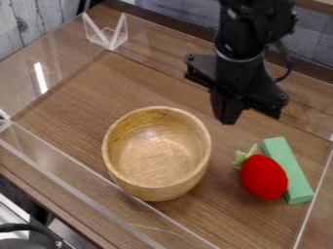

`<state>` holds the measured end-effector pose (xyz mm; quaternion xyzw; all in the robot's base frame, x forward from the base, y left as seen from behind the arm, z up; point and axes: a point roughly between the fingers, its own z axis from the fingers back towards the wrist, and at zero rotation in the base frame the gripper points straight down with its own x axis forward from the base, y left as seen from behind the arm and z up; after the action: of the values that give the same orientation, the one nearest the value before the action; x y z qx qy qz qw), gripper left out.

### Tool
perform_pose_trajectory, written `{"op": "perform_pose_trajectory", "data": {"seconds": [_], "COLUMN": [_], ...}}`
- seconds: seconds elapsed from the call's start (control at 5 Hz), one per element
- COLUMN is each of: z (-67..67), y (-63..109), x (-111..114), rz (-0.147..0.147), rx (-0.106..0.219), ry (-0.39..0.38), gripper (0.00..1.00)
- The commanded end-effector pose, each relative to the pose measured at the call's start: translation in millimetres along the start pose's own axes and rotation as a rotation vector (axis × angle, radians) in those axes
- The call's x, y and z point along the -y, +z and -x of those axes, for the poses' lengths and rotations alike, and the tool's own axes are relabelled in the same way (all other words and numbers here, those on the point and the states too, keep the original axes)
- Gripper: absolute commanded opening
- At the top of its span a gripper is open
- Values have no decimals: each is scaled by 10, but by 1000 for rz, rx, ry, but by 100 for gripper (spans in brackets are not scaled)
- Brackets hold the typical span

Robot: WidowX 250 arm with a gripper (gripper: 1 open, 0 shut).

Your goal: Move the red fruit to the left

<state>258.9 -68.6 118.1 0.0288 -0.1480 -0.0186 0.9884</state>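
tool (229, 116) tips fairly sharp, arm cropped above

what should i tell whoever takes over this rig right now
Gripper: shut and empty, hanging above the table between the wooden bowl and the red fruit.
Red fruit: on the table at the right, against the green block, to the right of the bowl.
Done: nothing yet; the fruit is not gripped.
Left: open, come down on the fruit, grasp it and carry it to the left.
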Motion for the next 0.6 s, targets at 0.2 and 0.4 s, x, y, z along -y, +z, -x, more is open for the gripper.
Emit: {"op": "perform_pose_trajectory", "data": {"seconds": [0.2,0.4], "z": [-71,-164], "y": [105,262], "x": [279,163], "rz": [32,32], "rx": [30,57], "ry": [43,86], "gripper": [0,0]}}
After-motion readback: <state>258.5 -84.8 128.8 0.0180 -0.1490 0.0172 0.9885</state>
